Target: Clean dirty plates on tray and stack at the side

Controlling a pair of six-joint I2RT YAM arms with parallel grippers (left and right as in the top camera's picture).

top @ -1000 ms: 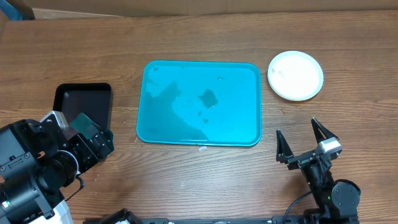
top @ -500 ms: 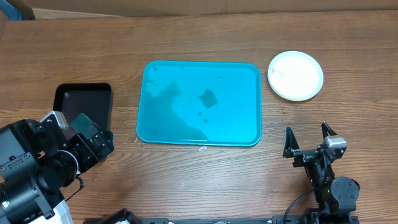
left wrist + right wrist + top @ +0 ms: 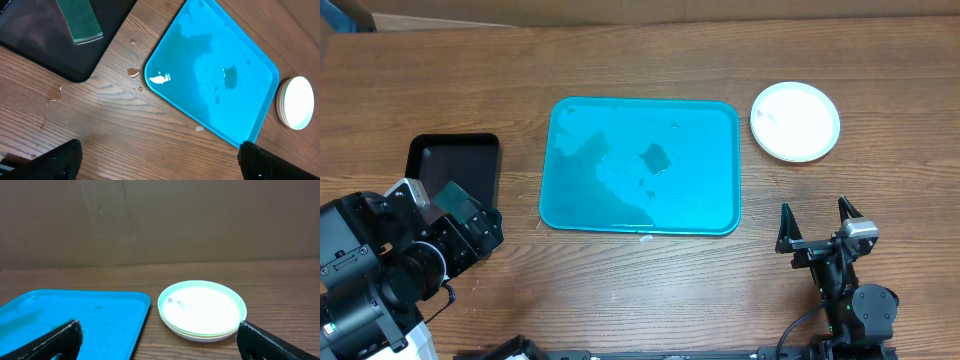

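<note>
Judging from how things lie, the stacking looks finished, with something still left on the tray to wipe. Nearest, at 5 o'clock on the desk (image 3: pixel 620 300), the right arm (image 3: pixel 840 265) sits low with its jaws spread wide and empty. At 8 o'clock the left arm (image 3: pixel 380 270) also has its jaws apart, holding nothing. Just beyond it lies the black tray (image 3: pixel 30 45) with the green sponge (image 3: pixel 80 20) resting inside. A few water droplets (image 3: pixel 133 73) dot the wood between it and the turquoise tray (image 3: pixel 640 103). That tray fills the middle of the desk, bare of plates, with a wet film and a small dark speck (image 3: pixel 655 157) on its floor. A white crumb (image 3: pixel 646 239) lies just off its near rim. Farthest, at 2 o'clock from the tray and apart from it, the plates (image 3: pixel 202 309) are nested in one stack, white on top with a yellow-green rim showing below. The next move probably calls for fetching the sponge with the left jaws to wipe the speck.
</note>
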